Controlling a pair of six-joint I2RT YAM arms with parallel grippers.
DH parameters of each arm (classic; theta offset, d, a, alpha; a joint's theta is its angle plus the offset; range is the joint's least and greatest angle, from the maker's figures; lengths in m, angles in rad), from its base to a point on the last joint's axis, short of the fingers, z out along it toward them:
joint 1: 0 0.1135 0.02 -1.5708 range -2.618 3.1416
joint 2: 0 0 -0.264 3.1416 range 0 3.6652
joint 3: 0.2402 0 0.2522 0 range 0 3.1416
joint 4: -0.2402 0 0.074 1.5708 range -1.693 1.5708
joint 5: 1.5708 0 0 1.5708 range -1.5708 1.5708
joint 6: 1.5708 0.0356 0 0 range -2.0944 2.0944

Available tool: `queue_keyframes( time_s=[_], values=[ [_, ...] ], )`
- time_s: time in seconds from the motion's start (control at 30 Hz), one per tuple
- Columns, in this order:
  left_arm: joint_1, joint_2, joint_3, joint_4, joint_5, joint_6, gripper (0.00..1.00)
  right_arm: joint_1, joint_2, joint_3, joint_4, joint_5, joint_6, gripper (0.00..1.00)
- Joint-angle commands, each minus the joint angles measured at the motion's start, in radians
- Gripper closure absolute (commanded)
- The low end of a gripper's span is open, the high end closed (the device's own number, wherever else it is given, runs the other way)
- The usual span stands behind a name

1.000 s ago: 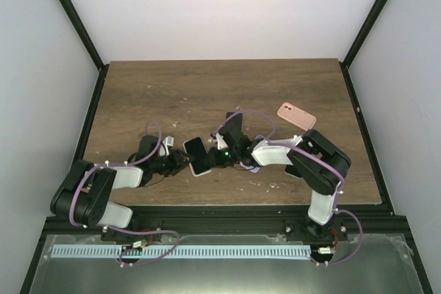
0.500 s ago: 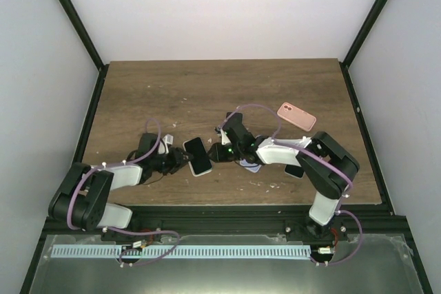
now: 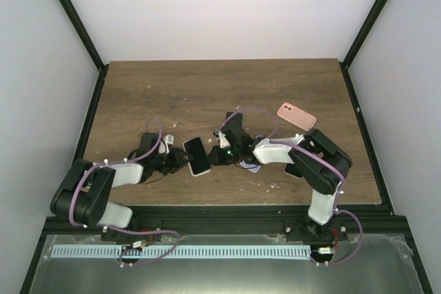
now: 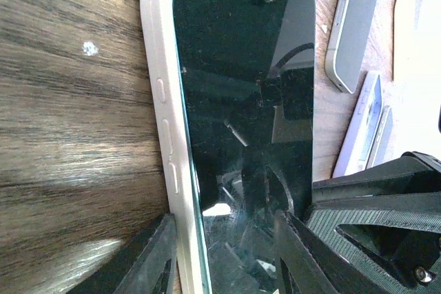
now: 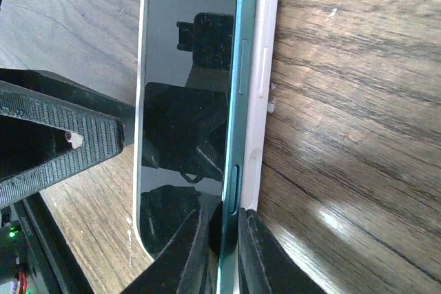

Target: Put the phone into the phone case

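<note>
While both arms are angling inward over the brown wooden table (image 3: 138,94), the teal-edged, black-glass phone (image 3: 198,155) is lying between the left gripper (image 3: 182,160) and right gripper (image 3: 216,156) (a pink rectangular handset (image 3: 297,116) is resting well apart). Left wrist: the left fingers (image 4: 150,261) are parted at the near end of the white rounded phone case (image 4: 156,67) cradling the phone. Right wrist: the right fingers (image 5: 191,249), nearly together, are pinching the phone's teal side, which is standing proud of the case rim.
</note>
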Motion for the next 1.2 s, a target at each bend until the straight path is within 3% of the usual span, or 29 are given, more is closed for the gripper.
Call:
queue_keyframes(
  time_s=[0.0,0.13,0.5,0.63,0.83,0.97,1.17],
  values=[
    [-0.007,0.028,0.009,0.044,0.016,-0.005,0.6,0.007,0.025,0.05,0.049,-0.06,0.001,0.88],
    [-0.031,0.048,0.009,0.076,0.042,-0.014,0.61,0.032,0.039,0.057,0.053,-0.059,0.011,0.95],
    [-0.091,-0.022,-0.005,0.017,0.087,-0.072,0.61,0.076,-0.064,-0.1,0.097,-0.002,0.074,0.93],
    [-0.093,-0.088,-0.006,-0.048,0.072,-0.062,0.6,0.071,-0.113,-0.145,0.09,0.048,0.065,0.85],
    [-0.08,-0.12,0.113,-0.267,-0.05,0.047,0.56,0.017,-0.148,-0.17,0.119,0.036,0.071,0.71],
    [-0.043,-0.118,0.106,-0.25,-0.058,0.038,0.54,-0.005,-0.145,-0.163,0.133,0.039,0.065,0.6],
    [-0.013,-0.064,0.097,-0.195,-0.013,0.039,0.54,-0.01,-0.064,-0.099,0.138,0.005,0.066,0.57]
  ],
)
